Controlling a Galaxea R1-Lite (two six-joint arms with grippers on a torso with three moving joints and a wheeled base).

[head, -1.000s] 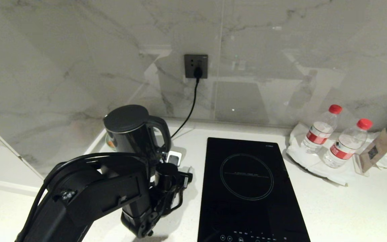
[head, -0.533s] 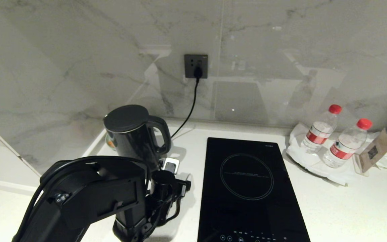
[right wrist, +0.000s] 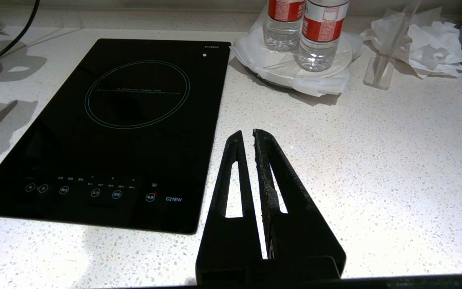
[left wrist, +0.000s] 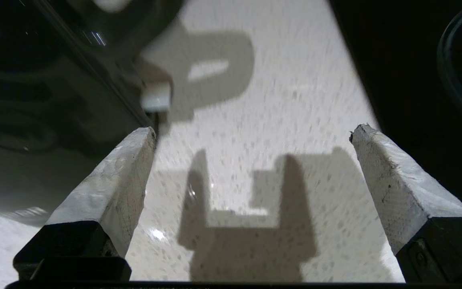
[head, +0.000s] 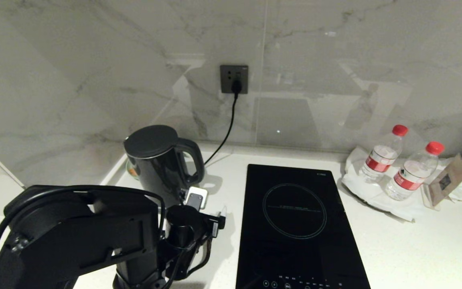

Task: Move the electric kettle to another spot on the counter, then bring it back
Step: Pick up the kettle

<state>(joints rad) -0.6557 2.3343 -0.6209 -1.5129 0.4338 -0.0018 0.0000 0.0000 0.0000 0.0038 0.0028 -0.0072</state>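
The left gripper, its pale padded fingers spread wide and empty, is hovering low over the white speckled stone counter, with the tall glossy black kettle standing upright just beyond, loop handle facing the hob side.

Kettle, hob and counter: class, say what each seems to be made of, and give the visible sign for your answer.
Kettle: glossy black shell, plastic or coated metal; its sheen cannot settle which.
Hob: black glass, probably; flat, mirror-smooth, with printed ring and touch symbols.
Counter: white polished stone or a composite; fine dark specks and soft glints show across it.
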